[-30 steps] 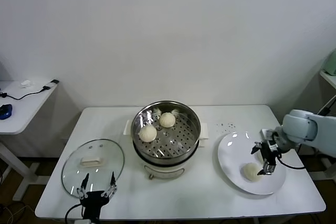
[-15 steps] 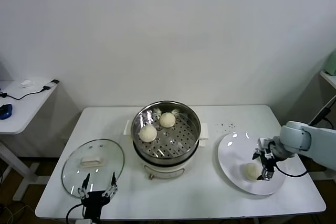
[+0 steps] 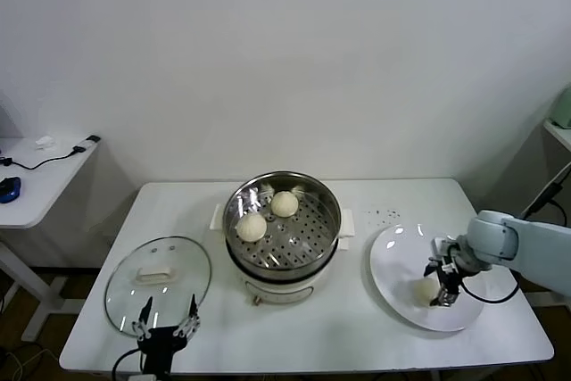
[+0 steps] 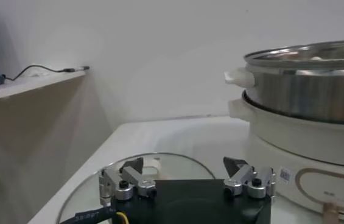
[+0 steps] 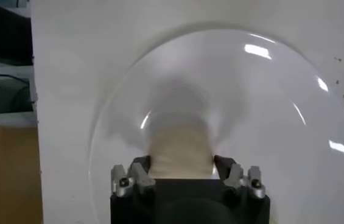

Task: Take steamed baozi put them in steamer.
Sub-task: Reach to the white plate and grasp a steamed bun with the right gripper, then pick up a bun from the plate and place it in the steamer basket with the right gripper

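The right hand [image 3: 443, 285] was down on the white plate [image 3: 393, 265] at the right end of the white counter [image 3: 357, 327], its fingers [image 5: 140, 173] still wide open on either side of a pale bun [image 5: 181, 152] and only closing around it; the wrist view showed the bun filling the gap between the two fingertips, still sitting on the plate rather than raised off it. In the head view that bun [image 3: 424, 289] lay toward the near part of the plate, partly hidden by the hand. The steamer [image 3: 282, 220], a shiny steel pot with a perforated tray on a white base, stood at the middle of the counter, well apart from the plate. Two buns sat inside it on the tray: one [image 3: 252, 227] toward the robot's left and nearer the front, the other [image 3: 285, 203] just behind it toward the far wall, the two close but not touching. A round glass lid [image 3: 158, 272] with a white handle lay flat on the counter to the left of the steamer. The left hand [image 3: 166, 325] hung at the near edge of the lid with its fingers spread wide and nothing between them. A few dark specks [image 3: 385, 215] dotted the counter just beyond the plate.
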Controlling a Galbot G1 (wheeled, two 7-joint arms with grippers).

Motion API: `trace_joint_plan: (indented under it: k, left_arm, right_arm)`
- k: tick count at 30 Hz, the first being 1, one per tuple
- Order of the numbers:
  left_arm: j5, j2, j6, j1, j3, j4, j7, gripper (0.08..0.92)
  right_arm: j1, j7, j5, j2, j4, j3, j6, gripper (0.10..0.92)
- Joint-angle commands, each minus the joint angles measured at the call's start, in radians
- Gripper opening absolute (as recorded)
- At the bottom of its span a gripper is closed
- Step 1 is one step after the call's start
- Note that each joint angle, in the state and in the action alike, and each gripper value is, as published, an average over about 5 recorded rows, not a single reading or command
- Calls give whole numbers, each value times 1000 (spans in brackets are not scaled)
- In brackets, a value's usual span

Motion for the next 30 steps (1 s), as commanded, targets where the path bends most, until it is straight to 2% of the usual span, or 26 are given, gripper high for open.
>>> trace_joint_plan:
  k: [1,6,9,15,21,24,30]
  left_arm:
    - [1,-1,3,2,2,-7,0,823]
    - [2,-1,4,3,3,-13,0,823]
    - [4,1,4,3,4,-15,0,823]
    - [6,7,9,1,2,-27,3,823]
    - [6,12,9,-3,2,-28,5,823]
    - [5,14,9,-2,0,-29,5,823]
    - [2,19,3,12,-5,-33,1,823]
  right_arm:
    - [17,-44,-51,0,-7,20,24,655]
    - [174,-162,-114,14,-25,26,107,637]
    - [329,-226,-95,61,-40,-4,160,636]
    - [612,-333,15,246,-42,-52,289,636]
    - [694,-379,93,454,25,25,458,636]
    - [681,-374,68,548,77,39,527,636]
    - [590,-339,-92,683,152,11,658,636]
